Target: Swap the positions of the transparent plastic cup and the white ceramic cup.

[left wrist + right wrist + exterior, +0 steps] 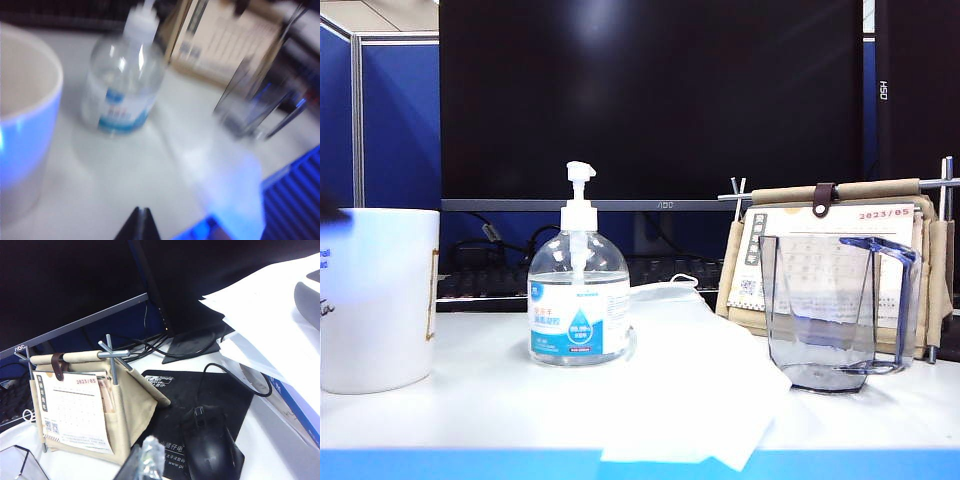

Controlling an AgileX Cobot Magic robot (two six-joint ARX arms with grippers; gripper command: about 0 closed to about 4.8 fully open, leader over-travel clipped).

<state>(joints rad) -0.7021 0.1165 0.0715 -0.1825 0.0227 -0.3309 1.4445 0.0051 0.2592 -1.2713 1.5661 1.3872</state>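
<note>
The white ceramic cup (375,300) stands at the table's left end, and its rim fills one side of the blurred left wrist view (25,125). The transparent plastic cup (835,315), faceted and blue-grey with a side handle, stands at the right in front of a calendar; the left wrist view also shows this cup (250,110). My left gripper (141,211) is shut and empty, above bare table beside the white cup. My right gripper (145,455) is shut with crinkled clear film on one finger. It hangs in front of the calendar, with a corner of the transparent cup (20,465) off to one side.
A clear pump bottle (578,300) stands between the two cups, with a white tissue (700,400) spread before it. A cloth-backed desk calendar (830,260) stands behind the transparent cup. A mouse (210,445) on a black pad, cables, papers and a monitor (650,100) lie behind.
</note>
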